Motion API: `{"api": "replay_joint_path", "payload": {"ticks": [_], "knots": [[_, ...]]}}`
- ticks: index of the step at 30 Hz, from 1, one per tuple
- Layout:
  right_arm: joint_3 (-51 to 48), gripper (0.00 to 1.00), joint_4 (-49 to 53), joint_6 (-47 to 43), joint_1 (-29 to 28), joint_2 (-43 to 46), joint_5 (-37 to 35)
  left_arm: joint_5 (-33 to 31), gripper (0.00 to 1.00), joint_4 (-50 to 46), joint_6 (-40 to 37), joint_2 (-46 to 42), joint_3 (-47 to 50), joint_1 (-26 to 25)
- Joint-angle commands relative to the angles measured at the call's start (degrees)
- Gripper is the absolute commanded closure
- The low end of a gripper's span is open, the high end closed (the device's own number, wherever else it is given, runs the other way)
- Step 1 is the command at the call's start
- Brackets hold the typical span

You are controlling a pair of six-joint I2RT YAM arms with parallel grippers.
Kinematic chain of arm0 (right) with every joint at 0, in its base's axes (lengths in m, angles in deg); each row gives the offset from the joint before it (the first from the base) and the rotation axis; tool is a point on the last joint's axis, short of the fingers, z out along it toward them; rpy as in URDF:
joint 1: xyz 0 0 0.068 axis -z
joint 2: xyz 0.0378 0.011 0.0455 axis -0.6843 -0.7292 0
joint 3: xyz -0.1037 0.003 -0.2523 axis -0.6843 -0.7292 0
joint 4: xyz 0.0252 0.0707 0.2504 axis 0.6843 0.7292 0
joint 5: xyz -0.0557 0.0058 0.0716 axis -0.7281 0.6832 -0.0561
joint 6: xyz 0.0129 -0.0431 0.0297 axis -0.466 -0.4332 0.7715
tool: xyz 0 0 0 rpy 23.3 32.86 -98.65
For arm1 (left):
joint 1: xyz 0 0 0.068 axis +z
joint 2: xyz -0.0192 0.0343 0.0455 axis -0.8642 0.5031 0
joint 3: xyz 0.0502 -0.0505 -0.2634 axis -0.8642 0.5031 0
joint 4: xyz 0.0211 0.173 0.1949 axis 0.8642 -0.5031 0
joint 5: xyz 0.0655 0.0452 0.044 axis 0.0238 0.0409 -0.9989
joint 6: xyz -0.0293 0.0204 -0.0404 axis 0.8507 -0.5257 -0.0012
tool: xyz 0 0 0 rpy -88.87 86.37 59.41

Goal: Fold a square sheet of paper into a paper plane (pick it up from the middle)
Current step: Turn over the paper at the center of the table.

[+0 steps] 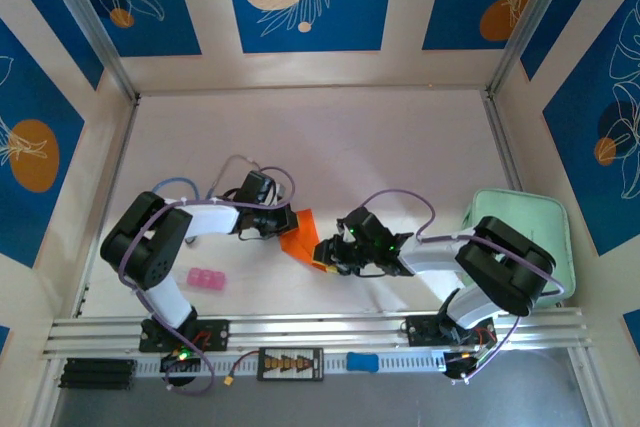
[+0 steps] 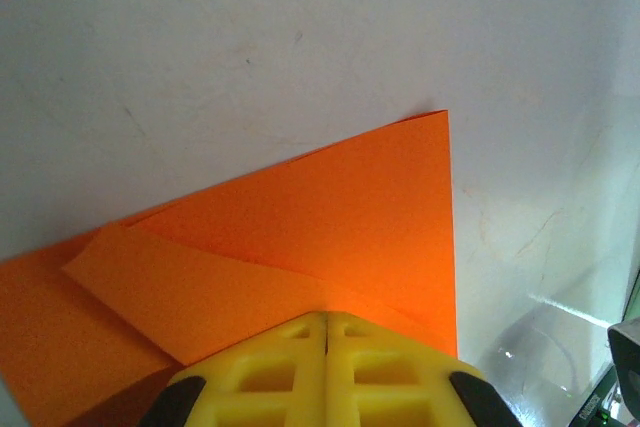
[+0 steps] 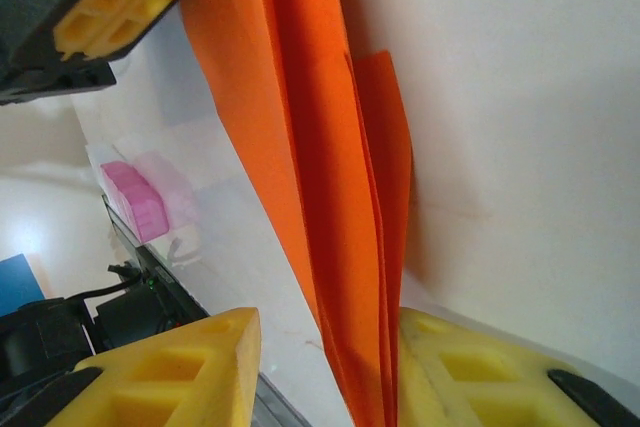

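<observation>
The orange sheet of paper point(image 1: 303, 232), folded into several overlapping layers, lies mid-table between my two grippers. In the left wrist view the paper point(image 2: 330, 217) spreads out as a triangular flap with a diagonal fold. My left gripper point(image 2: 326, 319) is shut, and its closed tips rest on the paper's near part. In the right wrist view the folded layers point(image 3: 320, 147) stand edge-on between my right gripper's point(image 3: 328, 322) parted jaws. They lean on the right-hand finger point(image 3: 450, 357), with a gap to the left finger. From above, the left gripper point(image 1: 285, 219) and right gripper point(image 1: 325, 252) flank the paper.
A small pink block point(image 1: 206, 279) sits near the left arm's base, and it also appears beyond the paper in the right wrist view point(image 3: 135, 197). A pale green tray point(image 1: 520, 209) stands at the right, partly under the right arm. Patterned walls enclose the table.
</observation>
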State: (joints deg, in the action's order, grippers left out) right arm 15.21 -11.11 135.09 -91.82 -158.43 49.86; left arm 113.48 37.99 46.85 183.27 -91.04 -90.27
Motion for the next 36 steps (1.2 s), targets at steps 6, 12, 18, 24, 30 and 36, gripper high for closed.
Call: {"api": "replay_joint_path", "payload": {"ticks": [6, 12, 18, 24, 30, 36], "knots": [[0.9, 0.7, -6.2, -2.0, 0.7, -5.0, 0.6, -0.6, 0.97, -3.8, 0.4, 0.7, 1.4, 0.4], [0.8, 0.87, -3.7, -2.0, 1.2, -5.1, 0.9, -0.8, 0.97, -4.0, -0.6, 1.0, 0.8, 1.2], [1.0, 0.93, -2.8, -1.9, 1.5, -5.3, 2.1, 0.4, 0.96, -2.8, -1.0, 1.2, 0.7, 2.7], [1.1, 0.97, -2.8, -1.6, 1.6, -5.9, 2.6, 0.2, 0.96, -2.2, -2.2, 1.7, 0.6, 4.3], [0.9, 1.0, -2.4, -1.4, 1.8, -6.0, 3.1, 0.5, 0.97, -1.4, -4.3, 3.8, 0.7, 6.4], [0.6, 1.0, -2.3, -1.3, 1.9, -5.7, 3.2, 2.6, 0.96, -1.1, -7.1, 4.7, 0.6, 9.7]]}}
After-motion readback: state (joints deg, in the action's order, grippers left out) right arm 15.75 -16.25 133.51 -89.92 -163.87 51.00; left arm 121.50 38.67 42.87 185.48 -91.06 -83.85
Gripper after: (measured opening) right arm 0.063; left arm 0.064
